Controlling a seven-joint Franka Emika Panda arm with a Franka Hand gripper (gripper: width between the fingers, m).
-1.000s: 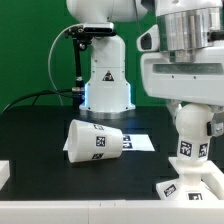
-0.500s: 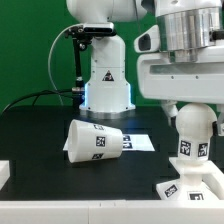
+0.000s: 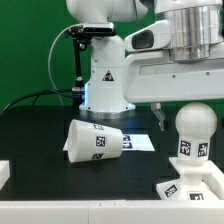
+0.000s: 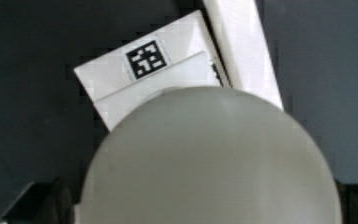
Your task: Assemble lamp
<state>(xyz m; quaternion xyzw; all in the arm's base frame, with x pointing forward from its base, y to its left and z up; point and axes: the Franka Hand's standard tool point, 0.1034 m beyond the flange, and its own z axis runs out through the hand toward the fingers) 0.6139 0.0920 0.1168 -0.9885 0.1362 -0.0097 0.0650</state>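
I count one smooth white round-headed bulb (image 3: 195, 122) upright on one flat square base (image 3: 203, 190), one tapered shade (image 3: 93, 140) lying sideways; gripper (image 4: 202, 205) jaws spread apart, gripping nothing

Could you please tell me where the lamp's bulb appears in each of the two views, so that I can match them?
Exterior view: the bulb stands upright on the base at the exterior view's right.
Wrist view: the bulb is seen from above, and its round head fills most of the picture.
Shared landmark: the flat tagged base, apparently the same part, lying under the bulb in both.
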